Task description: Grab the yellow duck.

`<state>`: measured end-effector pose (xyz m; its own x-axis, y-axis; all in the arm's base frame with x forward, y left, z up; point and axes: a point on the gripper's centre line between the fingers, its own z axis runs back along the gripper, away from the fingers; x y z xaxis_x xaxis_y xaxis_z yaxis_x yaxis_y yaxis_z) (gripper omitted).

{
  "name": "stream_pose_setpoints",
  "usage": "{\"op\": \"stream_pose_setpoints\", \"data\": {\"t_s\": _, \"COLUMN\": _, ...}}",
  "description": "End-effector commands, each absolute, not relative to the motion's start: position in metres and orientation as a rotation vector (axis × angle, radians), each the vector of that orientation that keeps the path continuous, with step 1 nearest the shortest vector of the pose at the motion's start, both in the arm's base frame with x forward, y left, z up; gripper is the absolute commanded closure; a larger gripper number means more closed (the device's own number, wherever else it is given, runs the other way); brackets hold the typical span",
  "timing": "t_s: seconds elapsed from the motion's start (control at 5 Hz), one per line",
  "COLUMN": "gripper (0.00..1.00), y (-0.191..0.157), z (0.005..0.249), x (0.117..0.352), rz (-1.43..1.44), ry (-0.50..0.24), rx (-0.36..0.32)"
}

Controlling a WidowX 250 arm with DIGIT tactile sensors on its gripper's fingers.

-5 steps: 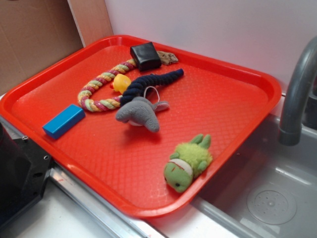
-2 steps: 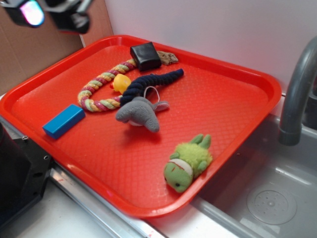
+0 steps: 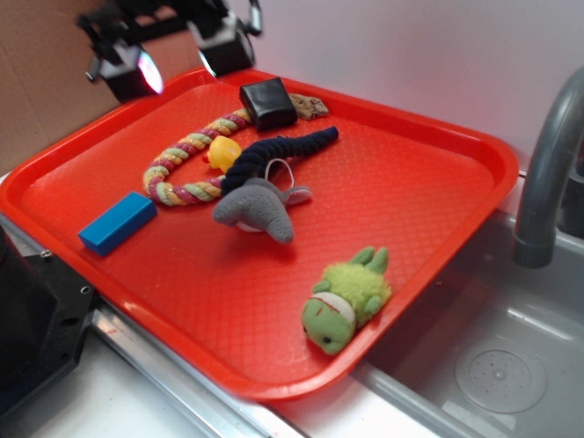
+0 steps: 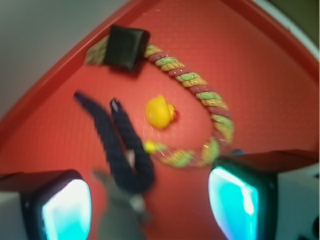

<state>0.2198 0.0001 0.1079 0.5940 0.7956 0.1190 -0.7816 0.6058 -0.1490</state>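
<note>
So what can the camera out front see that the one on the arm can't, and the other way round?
Only the exterior view shows the whole blue block, the green plush turtle, the faucet over the sink, and the gripper from outside, hovering above the tray's back corner. Only the wrist view looks down between the gripper's glowing fingers and shows the duck's orange beak. Both show the yellow duck inside the braided rope loop, the black square, the dark blue rope toy, the grey plush and the red tray.
</note>
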Motion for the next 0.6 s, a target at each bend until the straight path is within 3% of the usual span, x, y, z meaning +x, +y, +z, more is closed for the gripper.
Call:
{"op": "stream_pose_setpoints", "data": {"t_s": 0.0, "gripper": 0.00, "y": 0.049, "z": 0.066, "x": 0.237, "rz": 1.075, "ry": -0.184, "rx": -0.002}}
{"op": "stream_pose_setpoints", "data": {"t_s": 0.2, "gripper": 0.00, "y": 0.056, "z": 0.055, "x": 0.238, "rz": 1.079, "ry": -0.160, "rx": 0.032}}
{"op": "stream_pose_setpoints", "data": {"t_s": 0.4, "gripper": 0.00, "y": 0.052, "z": 0.027, "x": 0.253, "rz": 1.040, "ry": -0.109, "rx": 0.029}}
